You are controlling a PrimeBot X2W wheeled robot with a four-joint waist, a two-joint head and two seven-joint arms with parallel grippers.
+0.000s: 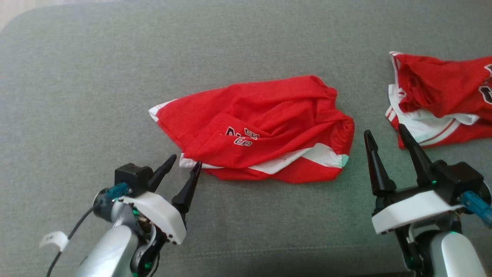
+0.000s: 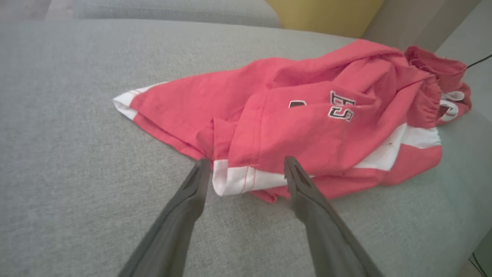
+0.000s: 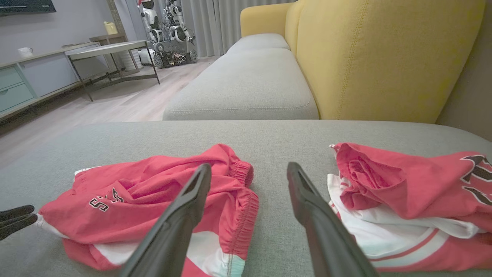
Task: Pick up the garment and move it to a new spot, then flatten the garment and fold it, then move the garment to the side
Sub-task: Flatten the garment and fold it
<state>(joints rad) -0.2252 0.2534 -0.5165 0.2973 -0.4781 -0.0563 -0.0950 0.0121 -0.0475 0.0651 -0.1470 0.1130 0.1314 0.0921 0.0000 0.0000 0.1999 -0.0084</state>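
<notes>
the crumpled red cotton shorts with white stripes (image 1: 261, 127) lay in the middle of the grey woven sofa cushion (image 1: 77, 77). the left claw (image 1: 186, 161) stood spread, its tips straddling the white hem corner (image 2: 238, 179) nearest it, pinching nothing. the right claw (image 1: 384, 130) was spread too and empty, hovering between the shorts' elastic waistband and a second red-and-white garment (image 1: 442, 88) at the right. for a clean pick-up, i'd judge the left should close low on that hem, catching every layer, while the right takes the waistband end — lifting evenly so nothing trails. the black white-edged lettering (image 1: 243, 137) on the shorts was half folded under — an "s" and maybe an "e"; the whole word couldn't be read.
</notes>
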